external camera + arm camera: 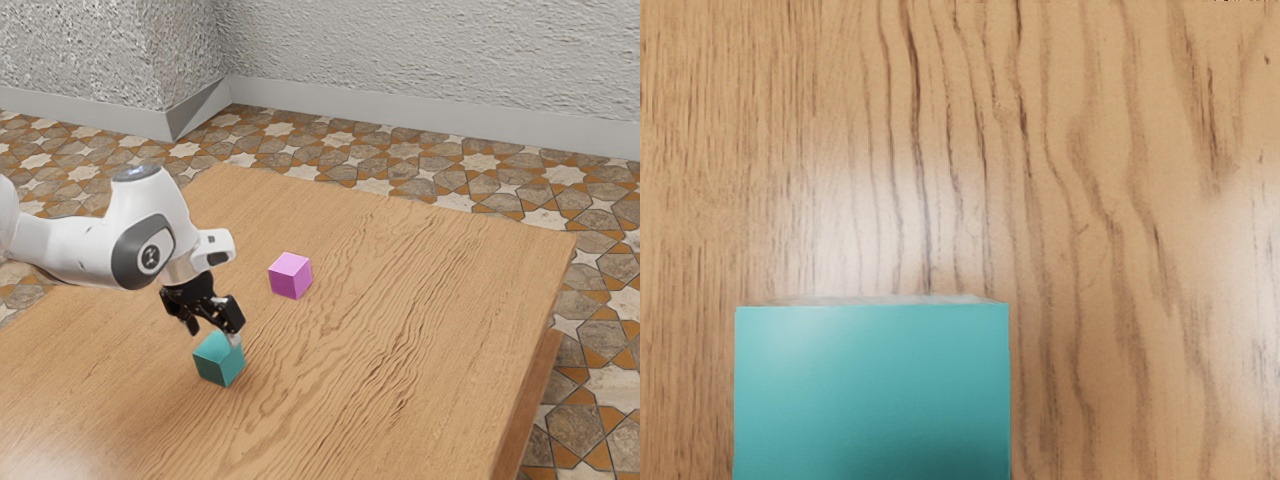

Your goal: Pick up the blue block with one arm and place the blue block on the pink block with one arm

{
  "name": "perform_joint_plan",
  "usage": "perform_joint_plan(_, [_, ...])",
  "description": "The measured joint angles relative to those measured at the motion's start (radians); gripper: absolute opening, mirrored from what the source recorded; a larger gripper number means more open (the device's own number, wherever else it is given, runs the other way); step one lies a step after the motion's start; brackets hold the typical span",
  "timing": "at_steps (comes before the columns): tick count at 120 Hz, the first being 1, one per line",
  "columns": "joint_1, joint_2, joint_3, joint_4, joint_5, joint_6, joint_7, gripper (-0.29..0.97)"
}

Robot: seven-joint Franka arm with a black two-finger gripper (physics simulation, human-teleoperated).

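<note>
Holding the hand (228, 337) directly over the blue block (218, 362), nearest on the surface (420, 330), seemingly lining up a straight-down grasp; being unable to tell whether open or closed. Treating the pink block (290, 275), farther back and right, well apart, as the stacking target.

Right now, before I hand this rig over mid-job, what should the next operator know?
End effector: down at the top of the teal block; I cannot tell whether it grips.
Teal block: low at the wooden table, directly under the hand.
Pink block: apart, farther back toward the exterior view's right, nothing on it.
Done: approach.
Left: confirm grasp, lift, carry, set on the pink block.
</note>
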Motion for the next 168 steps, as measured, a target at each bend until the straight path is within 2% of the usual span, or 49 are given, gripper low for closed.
perform_joint_plan(26, [0.027, 0.057, 0.003, 0.019, 0.015, 0.001, 0.043, 0.68])
perform_joint_plan(56, [0.001, 0.129, 0.004, 0.070, 0.013, -0.010, 0.067, 0.68])
perform_joint_plan(98, [0.002, 0.160, 0.005, 0.076, 0.018, -0.030, 0.065, 0.68])
perform_joint_plan(132, [0.001, 0.163, 0.016, 0.075, 0.068, -0.042, 0.010, 0.68])
perform_joint_plan(168, [-0.012, 0.178, 0.016, 0.075, 0.079, -0.042, -0.051, 0.67])
